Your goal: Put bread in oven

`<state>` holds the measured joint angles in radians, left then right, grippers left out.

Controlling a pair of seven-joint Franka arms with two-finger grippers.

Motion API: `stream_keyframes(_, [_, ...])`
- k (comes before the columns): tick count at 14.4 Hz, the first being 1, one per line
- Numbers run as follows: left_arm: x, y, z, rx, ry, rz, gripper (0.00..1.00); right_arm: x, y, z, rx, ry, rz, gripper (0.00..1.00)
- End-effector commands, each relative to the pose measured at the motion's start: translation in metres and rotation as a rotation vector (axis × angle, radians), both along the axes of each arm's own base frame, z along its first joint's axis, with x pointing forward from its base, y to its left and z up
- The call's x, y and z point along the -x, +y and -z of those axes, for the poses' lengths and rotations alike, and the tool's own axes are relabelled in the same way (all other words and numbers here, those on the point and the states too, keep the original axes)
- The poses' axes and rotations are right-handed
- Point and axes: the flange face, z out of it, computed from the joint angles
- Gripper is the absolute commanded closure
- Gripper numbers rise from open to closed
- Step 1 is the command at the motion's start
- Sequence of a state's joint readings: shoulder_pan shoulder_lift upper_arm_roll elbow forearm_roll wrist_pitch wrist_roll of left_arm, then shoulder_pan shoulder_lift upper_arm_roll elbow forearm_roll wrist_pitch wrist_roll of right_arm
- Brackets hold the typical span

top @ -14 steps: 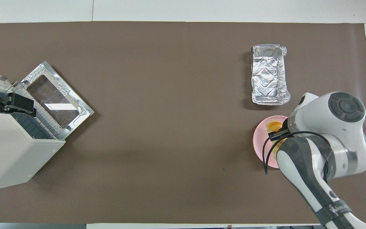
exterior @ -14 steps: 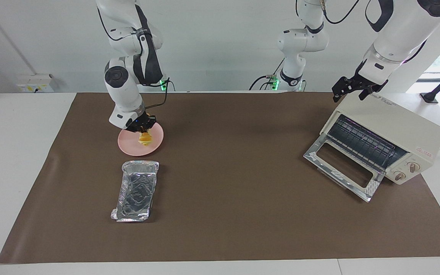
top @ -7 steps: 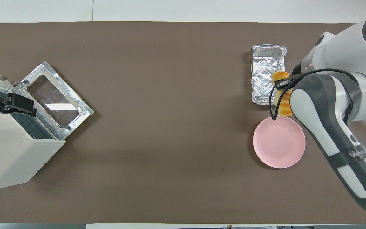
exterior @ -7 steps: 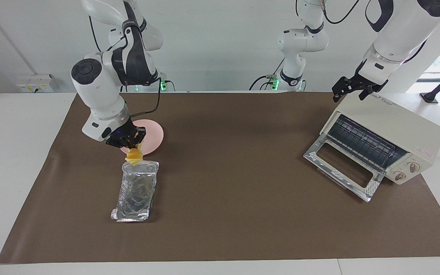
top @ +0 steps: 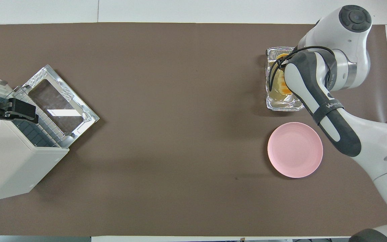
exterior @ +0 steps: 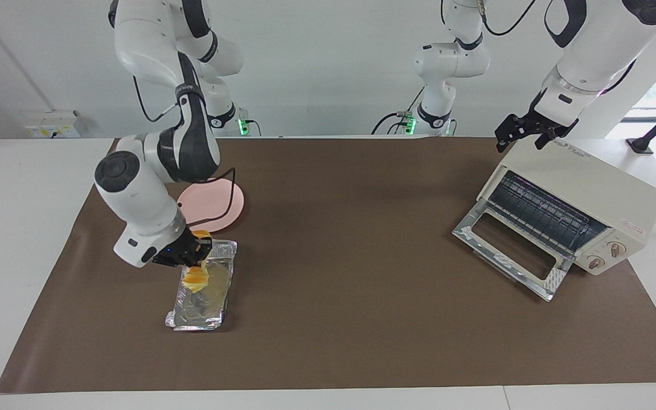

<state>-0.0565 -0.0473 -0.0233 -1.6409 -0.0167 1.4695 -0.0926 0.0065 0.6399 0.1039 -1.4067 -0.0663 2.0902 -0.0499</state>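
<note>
The yellow-orange bread [exterior: 196, 278] hangs from my right gripper [exterior: 196, 263], which is shut on it. It is low over the middle of the crinkled foil tray [exterior: 201, 310]; I cannot tell if it touches the foil. In the overhead view the right arm covers the gripper and only part of the bread [top: 283, 86] shows, over the tray [top: 283, 105]. The cream-white oven [exterior: 590, 182] stands at the left arm's end of the table with its glass door [exterior: 510, 250] dropped open and its rack showing. My left gripper [exterior: 524, 134] is open and waits at the oven's top front edge.
The round pink plate [exterior: 217, 204] is bare, beside the foil tray and nearer to the robots. In the overhead view the plate [top: 295, 149], the oven [top: 8, 161] and its open door [top: 59, 104] show on the brown mat [top: 180, 117].
My right gripper lifted the bread off the pink plate, carried it away from the robots and lowered it over the foil tray. The left arm and the oven have not moved.
</note>
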Motion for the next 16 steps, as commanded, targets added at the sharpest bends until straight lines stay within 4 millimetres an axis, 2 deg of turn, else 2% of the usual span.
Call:
stream_keyframes(1, [0.002,0.003,-0.004,0.015,0.007,-0.005,0.00,-0.001,0.011,0.011,0.023,-0.027,0.032,1.00])
stream_keyframes(2, [0.002,0.003,-0.004,0.015,0.007,-0.005,0.00,0.002,0.008,0.019,0.022,-0.027,0.037,1.00])
stream_keyframes(3, [0.003,0.003,-0.004,0.015,0.009,-0.005,0.00,0.003,0.005,0.020,0.022,-0.021,0.044,0.59])
stream_keyframes(4, [0.002,0.003,-0.004,0.015,0.007,-0.005,0.00,0.003,0.001,0.017,0.025,-0.018,0.046,0.01])
stream_keyframes(5, [0.003,0.003,-0.004,0.015,0.009,-0.005,0.00,0.004,0.000,0.013,0.029,-0.003,0.043,0.00])
stream_keyframes(7, [0.003,0.003,-0.004,0.015,0.009,-0.005,0.00,0.007,0.000,-0.009,0.039,0.032,0.045,0.00])
stream_keyframes(9, [0.003,0.003,-0.004,0.015,0.009,-0.005,0.00,0.000,-0.007,-0.028,0.044,0.041,0.053,0.00])
stream_keyframes(11, [0.003,0.003,-0.004,0.015,0.009,-0.005,0.00,-0.004,-0.032,-0.029,0.043,0.030,0.041,0.00])
stream_keyframes(12, [0.002,0.003,-0.004,0.015,0.007,-0.005,0.00,-0.006,-0.036,-0.030,0.039,0.007,0.008,0.03])
stream_keyframes(13, [0.003,0.003,-0.004,0.015,0.009,-0.005,0.00,-0.007,-0.043,-0.025,0.041,-0.016,-0.006,0.07])
stream_keyframes(14, [0.003,0.003,-0.004,0.015,0.009,-0.005,0.00,-0.002,-0.053,-0.007,0.041,-0.023,-0.006,0.09])
stream_keyframes(15, [0.002,0.003,-0.004,0.015,0.007,-0.005,0.00,0.005,-0.053,0.008,0.040,-0.045,-0.014,0.11])
stream_keyframes(16, [0.002,0.003,-0.004,0.015,0.007,-0.005,0.00,0.011,-0.055,0.016,0.047,-0.057,-0.017,0.20])
